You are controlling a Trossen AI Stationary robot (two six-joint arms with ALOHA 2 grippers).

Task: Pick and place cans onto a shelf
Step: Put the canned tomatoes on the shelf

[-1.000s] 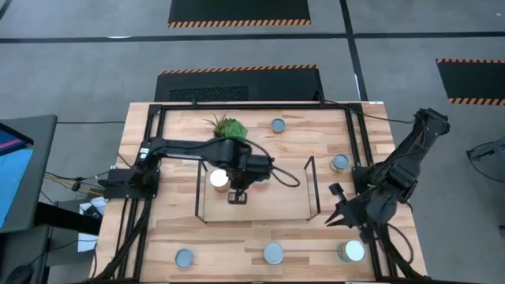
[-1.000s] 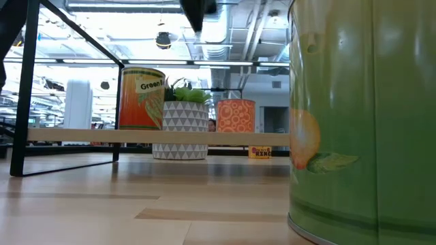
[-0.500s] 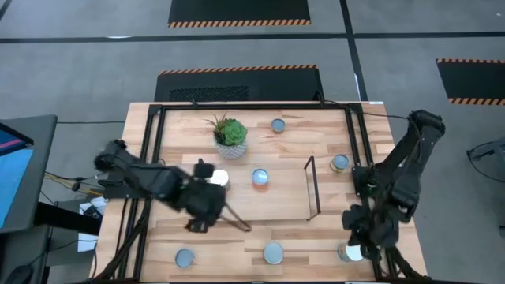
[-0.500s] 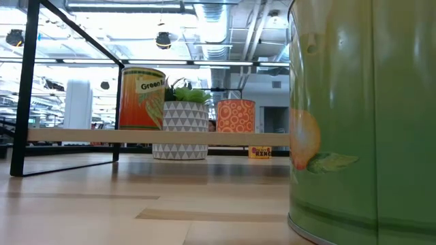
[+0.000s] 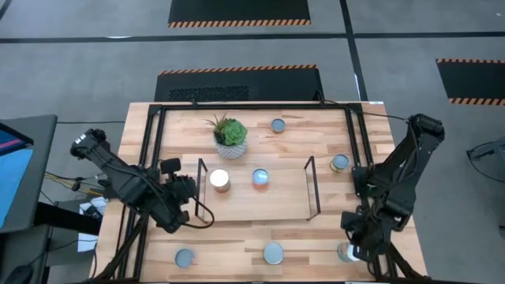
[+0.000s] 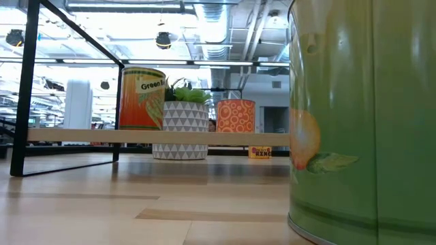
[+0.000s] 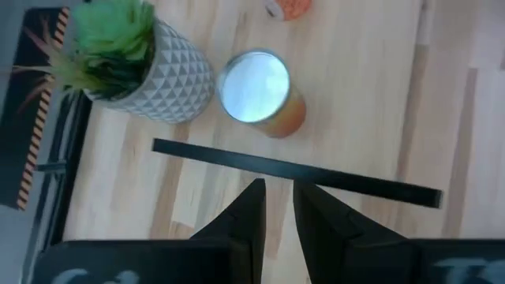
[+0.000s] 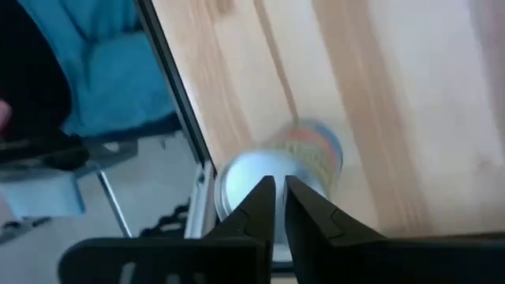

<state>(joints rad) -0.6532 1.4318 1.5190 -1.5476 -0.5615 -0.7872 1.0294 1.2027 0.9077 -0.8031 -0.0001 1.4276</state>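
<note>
Two cans (image 5: pixel 219 180) now stand on the shelf (image 5: pixel 276 207); I've pulled my nearly closed, empty left gripper (image 5: pixel 175 211) clear, while my narrowly parted right gripper (image 5: pixel 353 246) hovers over another can (image 8: pixel 280 170).

My work surface is a light-wood table (image 5: pixel 173 237) with a black frame. On it stands the shelf (image 5: pixel 272 207), a low wood board with black wire uprights, carrying two cans: a white-topped can (image 5: pixel 219 180) and a blue-topped can (image 5: pixel 260 177). Directly on the table rest the potted succulent (image 5: pixel 230 136) and five further cans (image 5: pixel 277 125), (image 5: pixel 340 163), (image 5: pixel 184 258), (image 5: pixel 273 253), (image 5: pixel 348 252).
</note>
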